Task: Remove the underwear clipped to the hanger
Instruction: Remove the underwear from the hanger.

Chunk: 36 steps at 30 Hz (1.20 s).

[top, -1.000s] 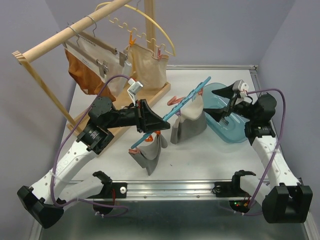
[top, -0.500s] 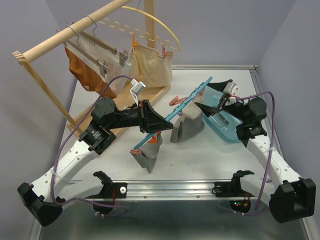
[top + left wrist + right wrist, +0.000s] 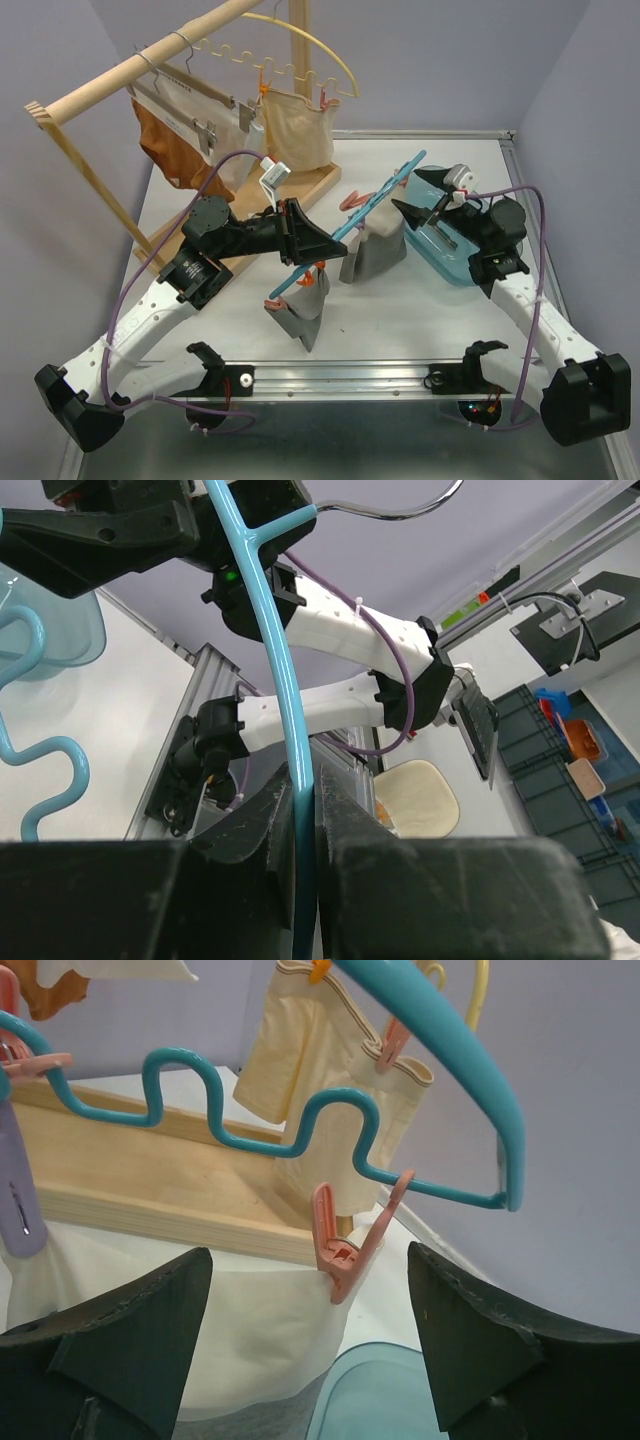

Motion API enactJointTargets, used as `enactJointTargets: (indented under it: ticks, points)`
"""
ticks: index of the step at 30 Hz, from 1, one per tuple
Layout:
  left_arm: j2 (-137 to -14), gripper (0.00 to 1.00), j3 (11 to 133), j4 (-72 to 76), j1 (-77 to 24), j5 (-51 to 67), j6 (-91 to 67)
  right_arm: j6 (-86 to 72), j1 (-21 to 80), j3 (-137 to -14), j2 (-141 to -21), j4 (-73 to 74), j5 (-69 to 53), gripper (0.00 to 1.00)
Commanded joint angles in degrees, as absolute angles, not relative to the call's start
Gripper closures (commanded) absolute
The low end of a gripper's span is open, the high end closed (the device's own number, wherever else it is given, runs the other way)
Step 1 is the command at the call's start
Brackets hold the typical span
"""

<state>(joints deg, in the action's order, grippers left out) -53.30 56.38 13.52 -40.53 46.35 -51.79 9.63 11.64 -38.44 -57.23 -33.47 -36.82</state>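
My left gripper point(image 3: 300, 248) is shut on the upper bar of a teal hanger point(image 3: 370, 205) and holds it slanted over the table; in the left wrist view the bar point(image 3: 292, 730) runs straight between the shut jaws point(image 3: 298, 785). A grey pair of underwear point(image 3: 298, 318) hangs from the hanger's near end. A white and grey pair of underwear point(image 3: 375, 250) hangs further along, held by a pink clip point(image 3: 345, 1245) on its white cloth point(image 3: 240, 1340). My right gripper point(image 3: 412, 197) is open at the hanger's far end, with that clip between its fingers point(image 3: 130, 1345) and apart from both.
A teal bin point(image 3: 455, 258) lies under my right arm. At the back left, a wooden rack point(image 3: 130, 70) carries rust-orange underwear point(image 3: 165, 145) and a cream pair point(image 3: 297, 130) clipped to a yellow hanger point(image 3: 320, 50). The rack's wooden base point(image 3: 150, 1180) lies just behind the clip.
My right gripper has shifted and turned a little by the hanger's far clip, and its jaws have narrowed a little. The left gripper still grips the hanger, which has shifted slightly.
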Motion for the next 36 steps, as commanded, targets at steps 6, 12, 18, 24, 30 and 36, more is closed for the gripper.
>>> enactJointTargets:
  ticks: [6, 12, 18, 24, 30, 36]
  points:
    - [-52.12, 1.0, 59.5, 21.97, -41.57, 46.23, -52.12, 11.86, 18.53, -39.99, -59.68, -36.82, -26.74, 0.21]
    - [-51.59, 1.0, 58.98, 22.5, -41.75, 46.05, -52.56, 11.34, 20.74, -40.69, -60.29, -39.55, -19.26, 0.29]
    - [-51.24, 1.0, 58.62, 22.85, -41.84, 46.14, -52.82, 10.46, 20.83, -42.01, -62.13, -40.07, -17.05, 0.31]
    - [-51.15, 1.0, 58.01, 23.38, -41.92, 46.06, -53.0, 7.47, 20.83, -42.72, -63.02, -41.22, -16.79, 0.39]
    - [-50.89, 1.0, 57.66, 23.29, -41.92, 45.88, -53.09, 5.1, 20.83, -42.89, -61.61, -43.59, -16.96, 0.39]
    - [-50.89, 1.0, 57.48, 23.47, -41.92, 45.62, -53.26, 4.48, 20.83, -43.33, -61.87, -43.68, -16.96, 0.39]
